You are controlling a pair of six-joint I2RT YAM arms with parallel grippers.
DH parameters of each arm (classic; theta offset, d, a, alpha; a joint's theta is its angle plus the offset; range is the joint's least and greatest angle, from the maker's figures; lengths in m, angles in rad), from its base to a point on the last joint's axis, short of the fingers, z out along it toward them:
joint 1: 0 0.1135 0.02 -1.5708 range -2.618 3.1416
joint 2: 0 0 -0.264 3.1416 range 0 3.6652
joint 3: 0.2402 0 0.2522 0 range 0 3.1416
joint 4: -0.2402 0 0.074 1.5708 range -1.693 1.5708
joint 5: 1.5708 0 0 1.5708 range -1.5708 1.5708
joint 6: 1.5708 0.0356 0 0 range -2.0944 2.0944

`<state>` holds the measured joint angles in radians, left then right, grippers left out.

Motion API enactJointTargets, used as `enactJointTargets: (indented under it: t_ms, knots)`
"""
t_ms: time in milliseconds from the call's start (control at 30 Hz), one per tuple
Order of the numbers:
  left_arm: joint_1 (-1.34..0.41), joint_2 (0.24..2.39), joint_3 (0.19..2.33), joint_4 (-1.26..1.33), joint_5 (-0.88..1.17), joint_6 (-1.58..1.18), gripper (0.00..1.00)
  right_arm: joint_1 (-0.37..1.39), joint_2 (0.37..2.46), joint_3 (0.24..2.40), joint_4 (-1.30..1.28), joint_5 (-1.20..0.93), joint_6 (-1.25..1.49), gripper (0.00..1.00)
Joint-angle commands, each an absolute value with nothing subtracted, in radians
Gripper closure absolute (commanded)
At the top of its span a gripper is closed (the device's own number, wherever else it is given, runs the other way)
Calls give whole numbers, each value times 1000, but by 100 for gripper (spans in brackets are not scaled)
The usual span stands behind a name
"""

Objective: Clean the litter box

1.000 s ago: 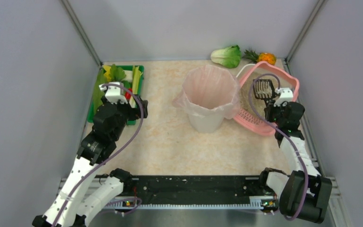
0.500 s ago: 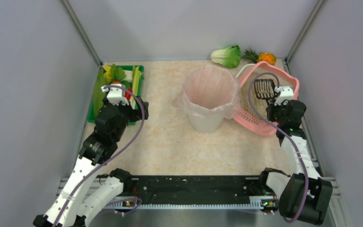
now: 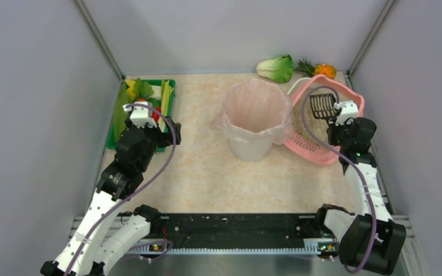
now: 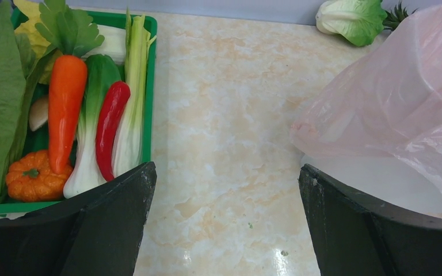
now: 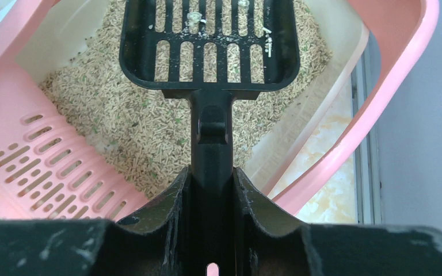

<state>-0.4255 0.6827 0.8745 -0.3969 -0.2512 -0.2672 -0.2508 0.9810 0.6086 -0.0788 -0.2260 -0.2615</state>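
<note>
From above: one pink litter box (image 3: 306, 146) sits at the table's (image 3: 207, 172) far right, just beside one white lined bin (image 3: 252, 146); one green tray (image 3: 171, 95) lies far left. The right gripper (image 3: 336, 109) holds one black scoop (image 3: 321, 104) over the box. Open tabletop lies nearer the bases.

Left wrist: the left gripper (image 4: 225, 184) hangs with jaws wide apart and empty, between tray edge and bin; one carrot (image 4: 66, 109), one red chilli (image 4: 110, 129).

Right wrist: jaws clamped on the scoop handle, slotted head above beige granules (image 5: 109, 115), pink rim close on the right
</note>
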Motion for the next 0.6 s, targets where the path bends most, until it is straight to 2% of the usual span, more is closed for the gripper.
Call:
enactJointTargets:
  t_ms: [0, 33, 100, 133, 200, 300, 433, 567]
  knots:
    - [-428, 674, 872, -332, -252, -267, 1, -239, 965, 679, -96, -150, -245, 100]
    - [-428, 673, 873, -333, -254, -268, 1, -239, 966, 674, -90, -126, -241, 100]
    - [-428, 672, 872, -330, -251, -267, 1, -238, 979, 680, -105, -306, -283, 100]
    - [-428, 672, 872, -331, -251, -264, 1, -233, 984, 690, -118, -319, -272, 100]
    - [-428, 671, 872, -335, -259, -263, 1, -230, 980, 690, -115, -166, -228, 100]
    - [-428, 666, 870, -332, -259, -265, 1, -230, 961, 683, -108, -263, -265, 100]
    - [-428, 667, 865, -330, -264, -267, 1, -230, 930, 697, -114, -191, -277, 100]
    - [-428, 674, 866, -324, -257, -268, 1, -230, 925, 735, -163, -230, -306, 100]
